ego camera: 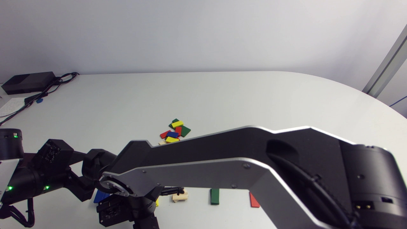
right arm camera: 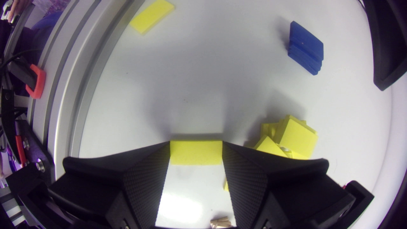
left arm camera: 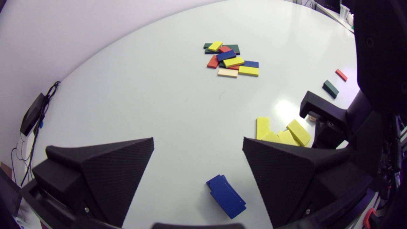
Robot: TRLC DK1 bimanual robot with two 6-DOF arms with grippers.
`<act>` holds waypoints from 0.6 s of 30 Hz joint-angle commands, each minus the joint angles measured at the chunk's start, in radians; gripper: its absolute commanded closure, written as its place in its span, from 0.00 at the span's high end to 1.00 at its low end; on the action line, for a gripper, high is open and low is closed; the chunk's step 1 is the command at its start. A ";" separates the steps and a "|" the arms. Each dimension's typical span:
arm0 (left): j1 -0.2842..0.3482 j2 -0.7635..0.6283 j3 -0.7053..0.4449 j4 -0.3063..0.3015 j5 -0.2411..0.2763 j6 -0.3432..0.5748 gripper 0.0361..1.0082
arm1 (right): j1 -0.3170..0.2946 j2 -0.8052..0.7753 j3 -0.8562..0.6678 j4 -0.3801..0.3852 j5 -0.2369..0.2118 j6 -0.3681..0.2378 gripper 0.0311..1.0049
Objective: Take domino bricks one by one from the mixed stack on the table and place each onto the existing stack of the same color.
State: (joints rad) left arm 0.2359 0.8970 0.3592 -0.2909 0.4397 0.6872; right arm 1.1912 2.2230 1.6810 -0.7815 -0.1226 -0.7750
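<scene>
- Near my own edge of the worktop [ego camera: 222, 95], my right hand [right arm camera: 196, 144] is closed on a yellow brick [right arm camera: 196, 154]. One finger presses each end, and the brick sits level between the tips, throwing a shadow on the surface ahead.
- Just beside that hand is the yellow heap [right arm camera: 292, 136]. Its bricks are tumbled and tilted against one another rather than squarely stacked.
- A lone yellow brick [right arm camera: 152, 16] lies flat ahead of the hand, well apart from the heap and close to the worktop's rim.
- My left hand [left arm camera: 197, 141] is spread wide and holds nothing.
- The blue stack [left arm camera: 226, 196] rests on the worktop below the left hand's raised fingers, slightly fanned and touching neither one.
- Toward the middle of the worktop is the mixed pile [ego camera: 174, 132]. Yellow, red, blue and green bricks overlap there, with one pale wooden brick at its near side.
- From above I see the wooden stack [ego camera: 180, 196], the green stack [ego camera: 215, 196] and a red brick [ego camera: 254, 200] in a row along the near edge, each apart from the next.
- My right arm [ego camera: 222, 165] comes in from the right and crosses the front of the worktop, covering most of the yellow heap from above.
- At the far left corner sits a black box [ego camera: 28, 82], with cables [ego camera: 47, 90] trailing from it.
</scene>
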 commanded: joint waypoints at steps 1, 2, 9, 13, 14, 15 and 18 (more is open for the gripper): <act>0.011 0.014 0.011 0.002 0.013 0.018 0.98 | 0.010 0.010 -0.001 -0.007 0.005 -0.001 0.29; 0.011 0.016 0.012 0.002 0.013 0.018 0.98 | 0.010 0.003 -0.001 -0.007 0.005 0.003 0.29; 0.006 0.026 0.017 0.004 0.014 0.018 0.98 | 0.001 -0.071 0.008 -0.018 0.015 0.019 0.29; 0.005 0.029 0.012 0.007 0.016 0.020 0.98 | -0.022 -0.105 0.037 -0.036 0.017 0.031 0.29; 0.005 0.029 0.012 0.007 0.016 0.020 0.98 | -0.027 -0.109 0.045 -0.038 0.018 0.036 0.29; 0.005 0.029 0.011 0.007 0.016 0.023 0.98 | -0.036 -0.109 0.055 -0.038 0.018 0.045 0.29; 0.009 0.029 0.011 0.007 0.016 0.026 0.98 | -0.056 -0.086 0.098 -0.039 0.018 0.075 0.29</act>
State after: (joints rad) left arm 0.2367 0.9100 0.3592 -0.2905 0.4423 0.6910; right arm 1.1538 2.1361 1.7454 -0.8047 -0.1108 -0.7311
